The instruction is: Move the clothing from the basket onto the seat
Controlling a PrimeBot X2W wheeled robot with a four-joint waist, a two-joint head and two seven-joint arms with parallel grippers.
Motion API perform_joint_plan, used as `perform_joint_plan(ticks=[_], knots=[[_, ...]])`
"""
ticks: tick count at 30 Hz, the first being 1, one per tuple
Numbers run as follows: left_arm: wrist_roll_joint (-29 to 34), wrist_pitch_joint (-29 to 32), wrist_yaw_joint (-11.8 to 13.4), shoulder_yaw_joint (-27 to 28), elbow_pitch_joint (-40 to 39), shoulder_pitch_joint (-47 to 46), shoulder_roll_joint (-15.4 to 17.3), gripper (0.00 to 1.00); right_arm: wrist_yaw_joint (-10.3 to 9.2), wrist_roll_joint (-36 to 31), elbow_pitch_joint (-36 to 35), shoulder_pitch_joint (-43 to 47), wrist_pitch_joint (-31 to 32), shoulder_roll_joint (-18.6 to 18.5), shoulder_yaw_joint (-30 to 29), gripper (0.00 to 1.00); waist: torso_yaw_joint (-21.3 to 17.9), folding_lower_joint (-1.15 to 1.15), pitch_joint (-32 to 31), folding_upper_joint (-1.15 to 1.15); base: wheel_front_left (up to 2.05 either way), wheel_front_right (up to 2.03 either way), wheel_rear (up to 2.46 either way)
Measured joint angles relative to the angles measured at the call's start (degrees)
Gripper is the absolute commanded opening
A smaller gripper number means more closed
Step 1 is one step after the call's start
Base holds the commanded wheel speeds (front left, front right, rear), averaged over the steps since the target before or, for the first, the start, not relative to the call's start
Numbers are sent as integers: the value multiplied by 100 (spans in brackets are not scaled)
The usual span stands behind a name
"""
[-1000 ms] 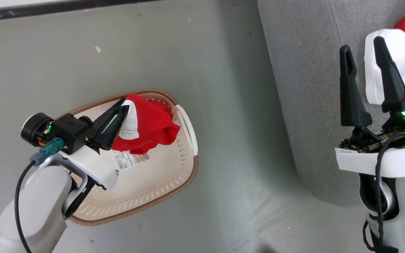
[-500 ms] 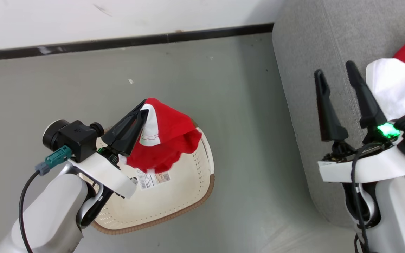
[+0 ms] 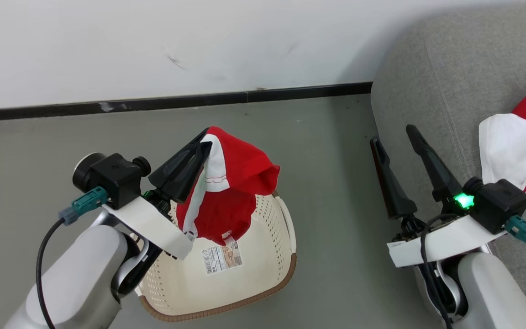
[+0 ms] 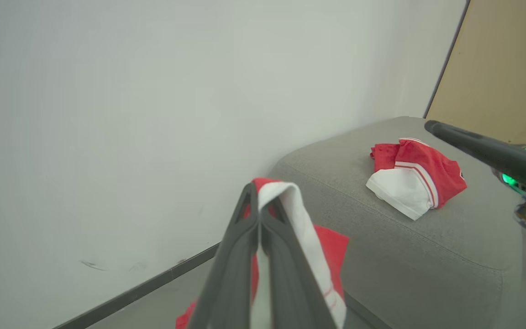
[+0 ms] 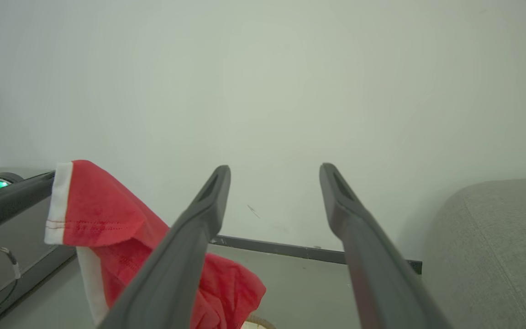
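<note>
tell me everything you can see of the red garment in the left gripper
The red garment is soft, thin-looking fabric, bright red with a white band and red stitching along one edge. It hangs crumpled from the left gripper, shut on the white-trimmed edge. Its lower folds dangle over the open basket; whether they touch it is unclear.

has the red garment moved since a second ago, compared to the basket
Yes. Against the basket, the red garment has risen: it was bunched inside, already held by the shut left gripper, and now hangs higher from it, covering the far rim.
</note>
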Motion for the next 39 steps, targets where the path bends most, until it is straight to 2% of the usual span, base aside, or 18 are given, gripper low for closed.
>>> perform_joint_plan(ticks=[16, 28, 39], knots=[[-170, 479, 214, -103, -121, -126, -357, 0, 0, 89, 608, 556, 1, -44, 447, 100, 385, 0, -750, 0, 0, 0, 0], [-212, 745, 302, -320, -227, -337, -701, 0, 0, 244, 1310, 725, 2, -222, 1558, 100, 665, 0, -1091, 0, 0, 0, 0], [-249, 933, 359, -461, -355, -338, -837, 0, 0, 237, 1856, 165, 2, -331, 1948, 100, 846, 0, -1208, 0, 0, 0, 0]])
